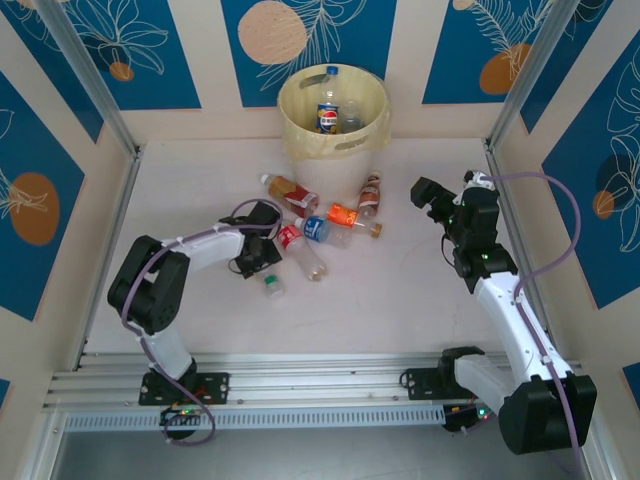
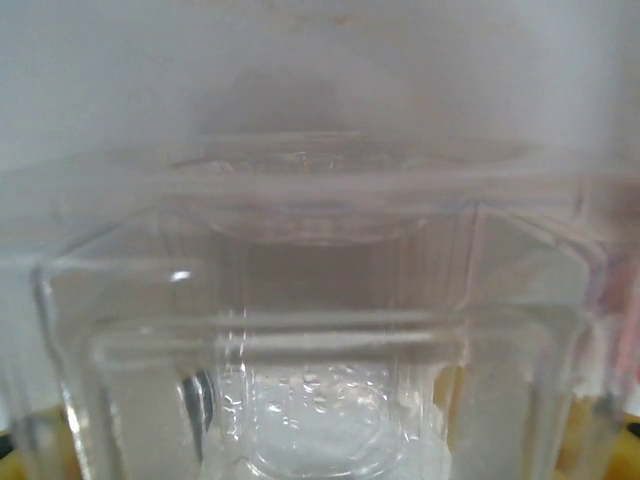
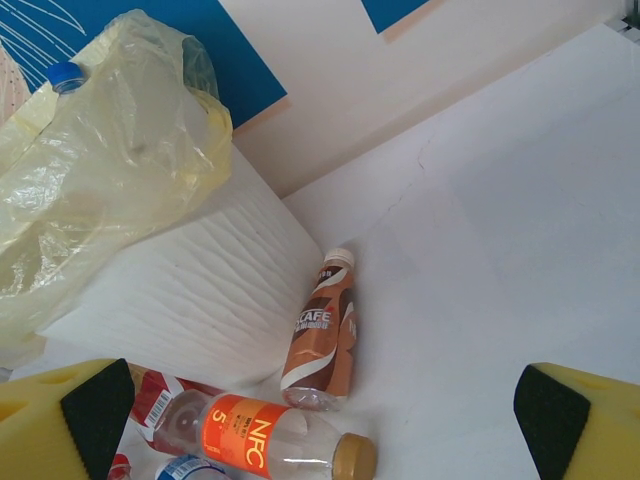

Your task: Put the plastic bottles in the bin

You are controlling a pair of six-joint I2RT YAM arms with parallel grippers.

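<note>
- The left end effector [image 1: 272, 243] is low over the white bench [image 1: 400, 300]. It sits at a small clear plastic bottle with a green cap, beside a cluster of lying bottles.
- In the left wrist view a clear ridged bottle [image 2: 320, 330] sits right up against the lens, with slivers of yellow at the 2 bottom corners. I cannot tell whether the jaws are clamped on it or only around it.
- The right end effector [image 1: 440, 195] hangs above the bench to the right of the cluster. Its jaws are spread wide, holding and touching nothing. Its yellow fingers with black pads [image 3: 95, 410] stand at the 2 lower corners of the right wrist view.
- The pale yellow round plastic bin [image 1: 300, 130] stands at the far edge of the bench, against the wall. There are 2 bottles upright inside it: a blue-capped bottle with a blue label [image 1: 328, 105] and a plain clear bottle [image 1: 351, 117].
- The right wrist view adds close detail. A brown-labelled bottle with a white cap [image 3: 320, 330] lies just beside the bin's ribbed wall. An orange-labelled bottle with a tan cap [image 3: 270, 440] lies near it, and a thin yellowish liner bag [image 3: 120, 150] is draped over the bin's rim.
- The top view adds the wider layout. A blue-labelled bottle [image 1: 320, 230] touches a red-labelled one, and the small green-capped bottle [image 1: 272, 285] lies a little apart on the near side of the left end effector.
</note>
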